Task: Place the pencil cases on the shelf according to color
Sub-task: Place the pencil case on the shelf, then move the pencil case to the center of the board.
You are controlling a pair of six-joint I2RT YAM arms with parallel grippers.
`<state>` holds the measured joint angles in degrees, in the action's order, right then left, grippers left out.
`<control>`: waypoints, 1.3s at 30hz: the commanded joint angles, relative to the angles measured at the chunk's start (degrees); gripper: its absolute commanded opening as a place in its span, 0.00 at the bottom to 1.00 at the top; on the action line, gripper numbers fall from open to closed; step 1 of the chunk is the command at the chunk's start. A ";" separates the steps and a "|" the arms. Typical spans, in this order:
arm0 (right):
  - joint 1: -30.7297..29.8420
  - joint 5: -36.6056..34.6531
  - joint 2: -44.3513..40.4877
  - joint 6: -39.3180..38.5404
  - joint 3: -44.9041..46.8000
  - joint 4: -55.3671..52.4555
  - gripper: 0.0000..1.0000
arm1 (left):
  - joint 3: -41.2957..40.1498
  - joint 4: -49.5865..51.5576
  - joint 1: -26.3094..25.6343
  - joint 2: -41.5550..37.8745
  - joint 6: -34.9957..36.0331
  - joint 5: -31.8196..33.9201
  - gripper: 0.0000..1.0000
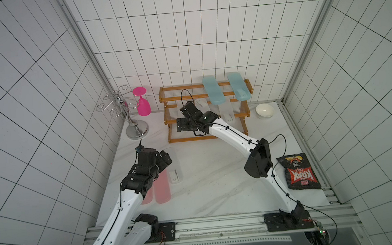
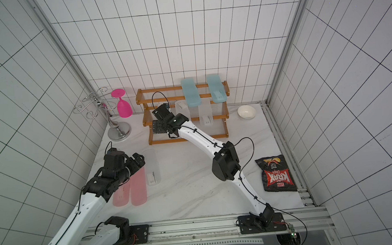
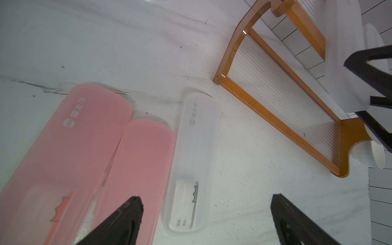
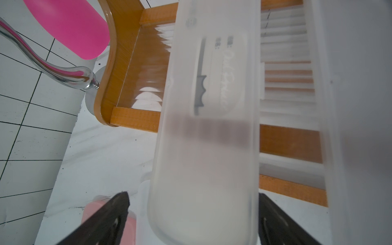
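Right gripper (image 4: 193, 195) jaws stand apart around a frosted case (image 4: 207, 148) on the middle tier of the shelf (image 4: 135, 121), one finger seemingly against its edge; backing out askew could drag it off the slats; left gripper (image 3: 205, 198), jaws wide and empty, hovers over the pink cases (image 3: 146, 159) at the shelf's seven o'clock; a careless descent could shove them together.

The chip bag (image 1: 301, 172) shows the brand "KRAK" in large white letters on red, upside down in both top views. In the left wrist view, one pink pencil case (image 3: 63, 148) and the frosted pencil case (image 3: 196, 137) each bear "猫太子" beside a round logo; their labels' small print is unreadable.
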<state>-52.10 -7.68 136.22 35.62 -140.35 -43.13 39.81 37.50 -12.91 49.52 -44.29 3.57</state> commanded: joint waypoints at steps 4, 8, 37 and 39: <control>-0.41 1.82 -9.40 -1.81 4.07 0.78 0.96 | -0.93 0.37 0.25 0.02 -0.13 -3.62 0.98; -0.84 0.20 -13.92 -3.04 7.59 -1.52 0.96 | -1.23 0.46 0.03 2.04 -0.47 -5.44 0.98; -5.37 -11.63 -75.71 -1.63 84.12 5.93 0.96 | 3.26 -0.85 -16.10 25.73 -6.13 3.14 0.98; -5.30 -12.45 -76.85 -1.28 85.83 5.70 0.96 | 4.14 -1.08 -17.41 28.22 -6.54 3.70 0.98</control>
<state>-57.45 -17.52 60.77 33.04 -57.39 -35.92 41.93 38.09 -28.99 75.46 -50.17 5.50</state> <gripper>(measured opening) 0.958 0.979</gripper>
